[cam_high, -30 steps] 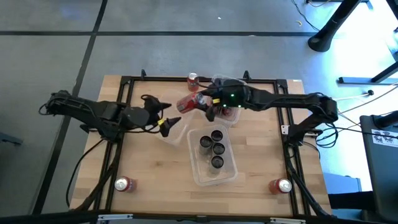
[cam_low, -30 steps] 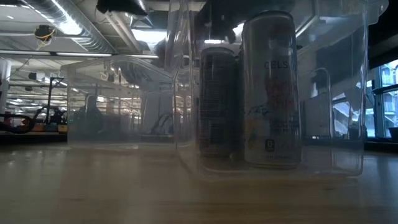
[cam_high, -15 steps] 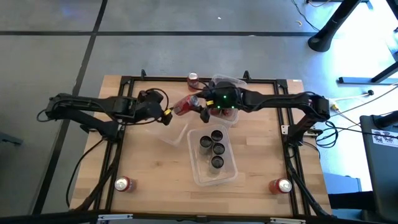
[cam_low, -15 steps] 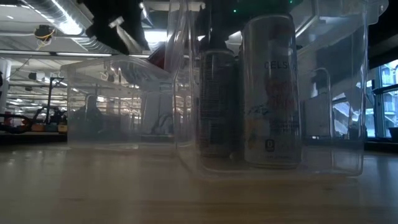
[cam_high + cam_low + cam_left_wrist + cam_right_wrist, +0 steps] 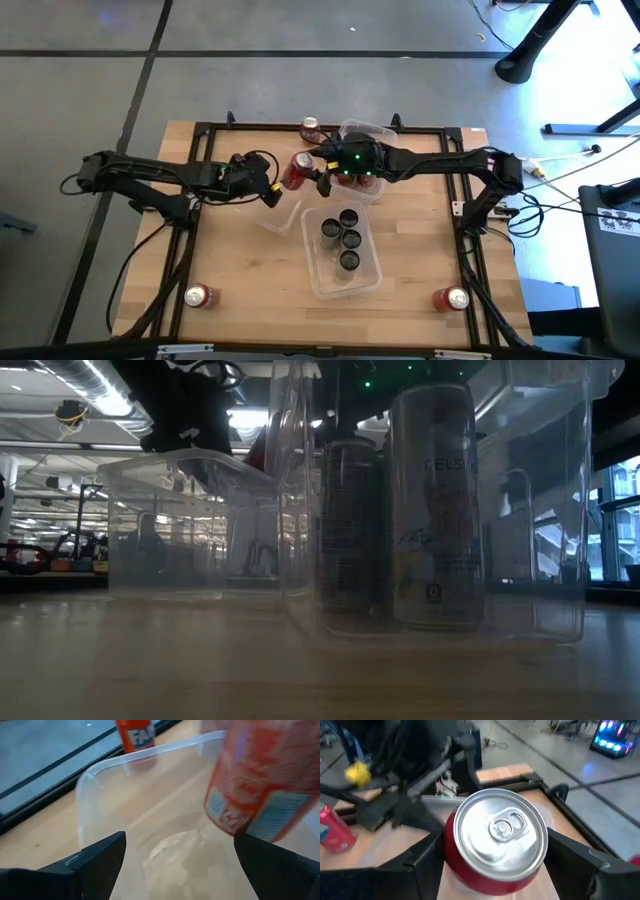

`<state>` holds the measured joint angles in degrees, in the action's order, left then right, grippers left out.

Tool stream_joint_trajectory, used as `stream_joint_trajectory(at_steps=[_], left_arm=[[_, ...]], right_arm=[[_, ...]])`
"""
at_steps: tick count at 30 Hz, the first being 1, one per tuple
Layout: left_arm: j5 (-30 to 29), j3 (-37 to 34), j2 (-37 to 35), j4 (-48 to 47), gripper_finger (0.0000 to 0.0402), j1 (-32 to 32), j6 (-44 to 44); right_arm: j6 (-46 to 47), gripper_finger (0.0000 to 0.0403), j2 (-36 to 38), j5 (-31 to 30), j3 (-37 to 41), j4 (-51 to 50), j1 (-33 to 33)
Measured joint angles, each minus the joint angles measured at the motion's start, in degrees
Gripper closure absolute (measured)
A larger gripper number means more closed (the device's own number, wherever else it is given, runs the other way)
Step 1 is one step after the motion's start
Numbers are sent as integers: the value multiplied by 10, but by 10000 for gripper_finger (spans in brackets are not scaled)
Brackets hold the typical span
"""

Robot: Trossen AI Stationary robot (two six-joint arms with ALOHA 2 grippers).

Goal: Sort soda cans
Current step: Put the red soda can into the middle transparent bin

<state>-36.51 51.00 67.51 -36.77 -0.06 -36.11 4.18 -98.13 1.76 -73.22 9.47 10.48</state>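
The right end effector [image 5: 318, 176] grasps a red can [image 5: 299, 171], tilted, long axis pointing toward the released left end effector [image 5: 272, 189], both poised above the empty clear bin [image 5: 283, 215].

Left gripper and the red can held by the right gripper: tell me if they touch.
Apart. The left wrist view shows the red can hanging clear above the open left gripper, held by the right gripper.

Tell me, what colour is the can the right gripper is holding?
The can is red with a silver top, clearest in the right wrist view.
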Motion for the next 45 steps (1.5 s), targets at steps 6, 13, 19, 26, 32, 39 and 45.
stream_joint_trajectory(at_steps=[6,13,19,26,32,39,45], left_arm=[[25,-8,0,9,38,-2,4],[30,14,-47,-85,39,-11,-36],[29,16,-93,-93,39,-11,-56],[28,16,-93,-104,39,-11,-64],[7,16,-93,-209,39,4,-156],[18,-10,-94,-312,39,18,-258],[51,-32,-96,-303,39,-10,-296]], right_arm=[[5,123,-35,-10,-1,35,0],[-14,123,-66,-40,-1,45,0],[-31,123,-96,-60,-1,42,0],[-45,123,-115,-71,-1,43,0],[-45,123,-115,-72,-1,41,0],[-46,123,-115,-72,-1,41,0],[-47,123,-115,-72,-1,39,0]])
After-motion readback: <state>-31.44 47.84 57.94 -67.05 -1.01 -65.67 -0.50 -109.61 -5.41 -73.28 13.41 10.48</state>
